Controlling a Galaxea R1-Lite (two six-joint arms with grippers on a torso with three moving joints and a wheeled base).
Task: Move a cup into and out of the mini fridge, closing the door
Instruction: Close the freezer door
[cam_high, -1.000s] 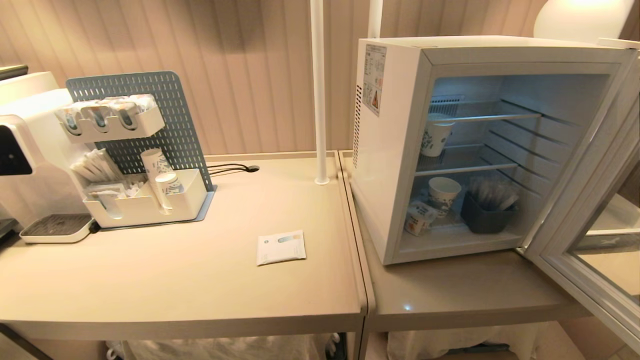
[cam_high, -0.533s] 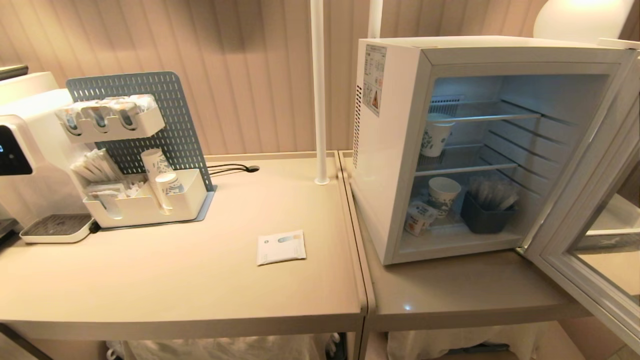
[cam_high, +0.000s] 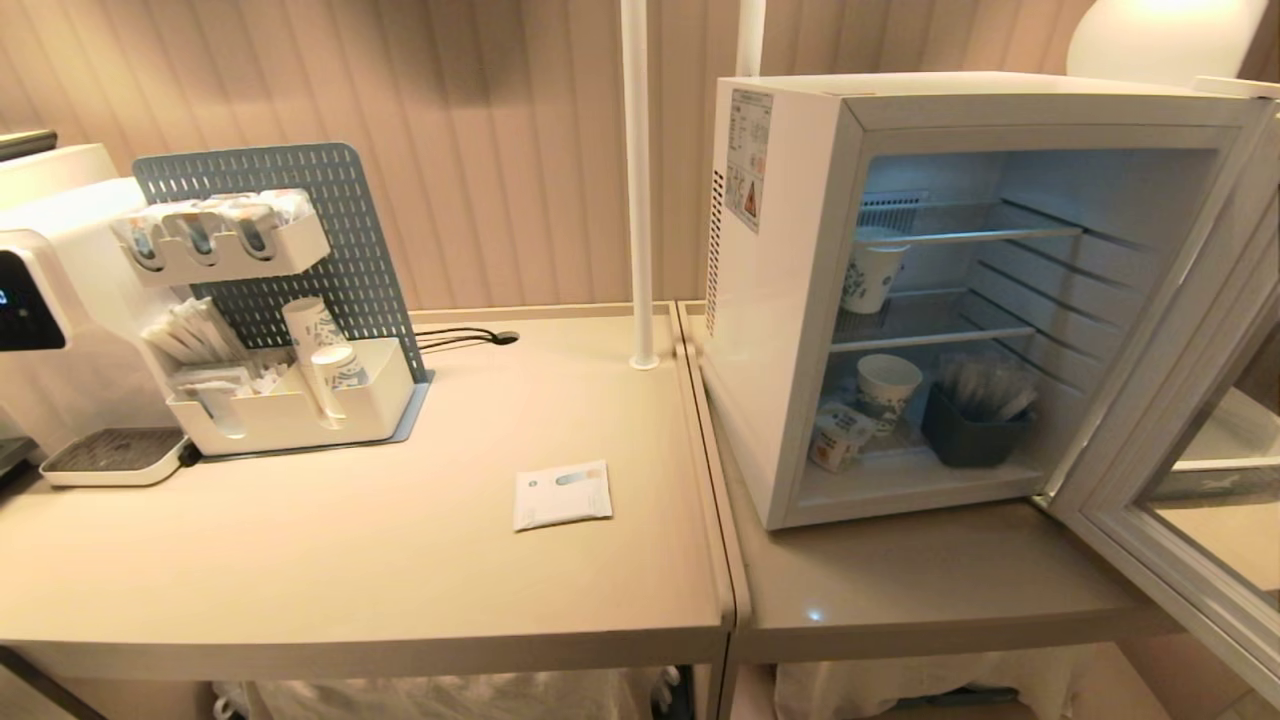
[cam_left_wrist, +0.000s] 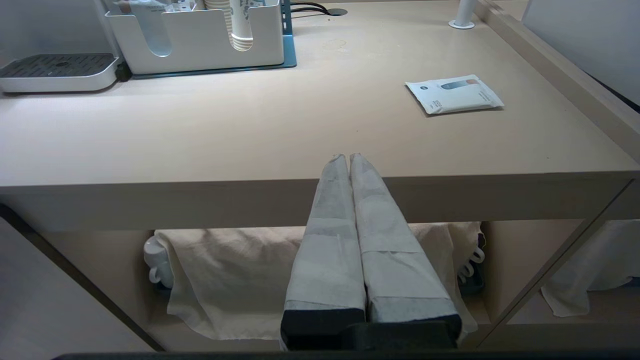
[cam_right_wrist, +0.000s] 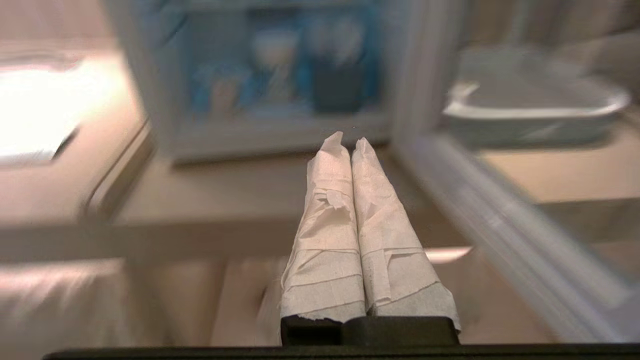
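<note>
Nothing in head view is being shifted since earlier frames; mini fridge (cam_high: 790, 300) door (cam_high: 1180, 480) is standing open, cup (cam_high: 835, 435) is lying inside on fridge floor. Left hand (cam_left_wrist: 348, 159) and right hand (cam_right_wrist: 345, 140) are being kept closed, empty, below bench (cam_high: 400, 560) edge, only right hand before fridge. Cup retrieval and door closing are judged pending.

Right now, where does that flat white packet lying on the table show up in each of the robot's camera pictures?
Head view: white packet lies near the table's right edge, left of the mini fridge.
Left wrist view: packet beyond the shut left gripper.
Right wrist view: too blurred to tell.
Shared landmark: the table's raised edge.
</note>
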